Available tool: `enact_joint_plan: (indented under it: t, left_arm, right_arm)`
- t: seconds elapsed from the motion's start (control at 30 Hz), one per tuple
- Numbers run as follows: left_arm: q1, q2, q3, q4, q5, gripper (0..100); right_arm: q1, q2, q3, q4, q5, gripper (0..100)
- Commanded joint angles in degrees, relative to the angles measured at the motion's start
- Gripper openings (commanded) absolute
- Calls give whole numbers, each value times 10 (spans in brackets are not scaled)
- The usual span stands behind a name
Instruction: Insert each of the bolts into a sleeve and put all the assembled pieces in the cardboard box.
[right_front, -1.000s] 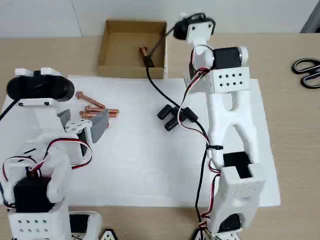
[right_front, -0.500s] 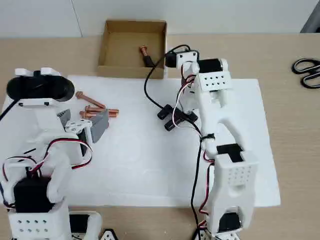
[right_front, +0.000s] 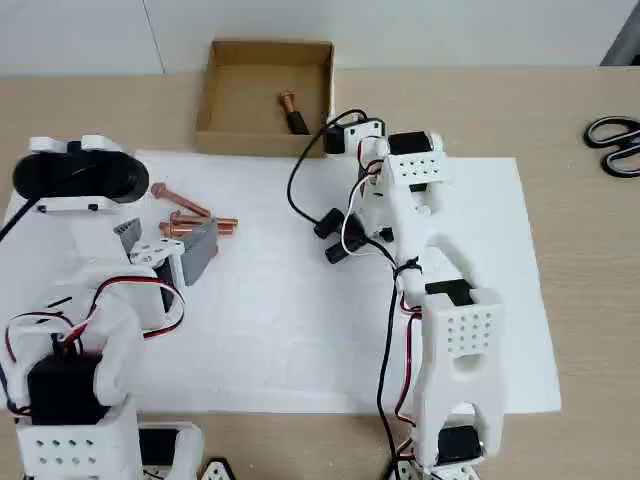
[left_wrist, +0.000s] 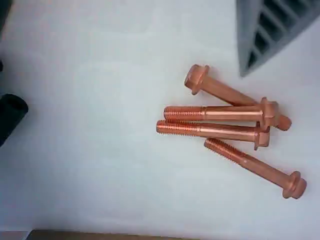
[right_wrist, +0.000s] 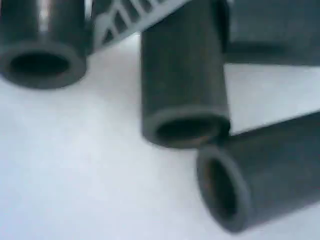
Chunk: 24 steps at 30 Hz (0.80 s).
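Several copper bolts (right_front: 192, 220) lie loose on the white foam sheet (right_front: 280, 330); they also appear in the left wrist view (left_wrist: 220, 122). My left gripper (right_front: 165, 242) hovers just beside them, open, with one grey finger (left_wrist: 270, 30) showing. Four black sleeves (right_front: 335, 236) lie mid-sheet. My right arm (right_front: 415, 200) is bent low over them. My right gripper (right_wrist: 205, 20) is open, its one visible finger standing between two of the sleeves. The cardboard box (right_front: 222, 95) at the back holds one bolt fitted in a sleeve (right_front: 292, 112).
Scissors (right_front: 615, 140) lie on the wooden table at the far right. The right arm's black cable (right_front: 300, 160) loops from the box's near corner across the sheet. One of the sleeves shows at the edge of the left wrist view.
My right arm has pulled back from the box and come down over the sleeves. The left arm and the bolts have not moved.
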<state>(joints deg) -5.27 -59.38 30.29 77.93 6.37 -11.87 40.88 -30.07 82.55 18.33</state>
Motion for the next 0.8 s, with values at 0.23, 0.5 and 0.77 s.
enact_joint_plan:
  t: [0.23,0.5,0.77]
  left_arm:
    - [1,-4,-1,-1,0,300]
    - [-1,-2,-4,2,-1,300]
    - [-3,99,-55,10,-1,299]
  right_arm:
    - [3,13,-4,-12,8,17]
    - [24,-36,-55,91,6,3]
    - [29,-165,-73,135,4,3]
